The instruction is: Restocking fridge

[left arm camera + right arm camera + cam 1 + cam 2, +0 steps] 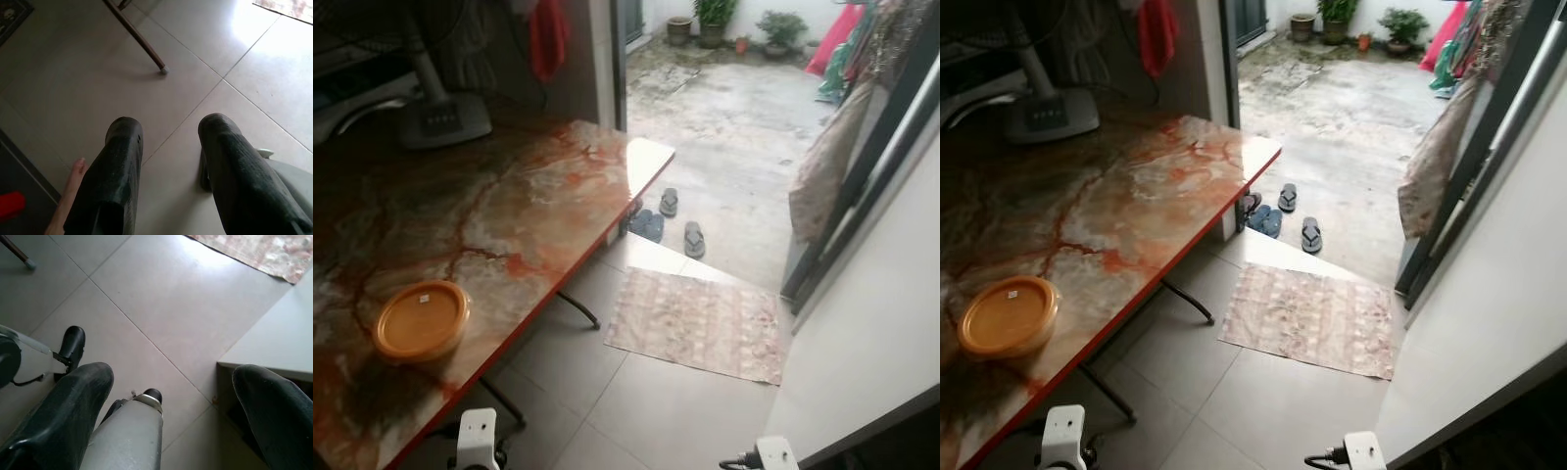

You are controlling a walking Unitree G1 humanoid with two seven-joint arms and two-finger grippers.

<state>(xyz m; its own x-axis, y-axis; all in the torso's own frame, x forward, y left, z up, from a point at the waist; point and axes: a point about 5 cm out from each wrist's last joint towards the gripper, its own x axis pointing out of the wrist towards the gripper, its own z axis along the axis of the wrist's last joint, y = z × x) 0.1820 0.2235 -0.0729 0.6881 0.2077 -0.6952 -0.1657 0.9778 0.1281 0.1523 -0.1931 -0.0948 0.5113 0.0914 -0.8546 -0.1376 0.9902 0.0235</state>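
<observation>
Orange-lidded container (421, 321) on the marble table (509, 206) looks light, rigid and slick; best gripped across its rim. Left gripper (168, 147) and right gripper (171, 396) hang spread, empty, below it.

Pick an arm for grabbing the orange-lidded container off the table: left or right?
Left, probably. The orange-lidded container sits near the marble table's edge on the robot's left, while the right gripper hangs open over floor tiles on the far side. The left gripper is open too.
</observation>
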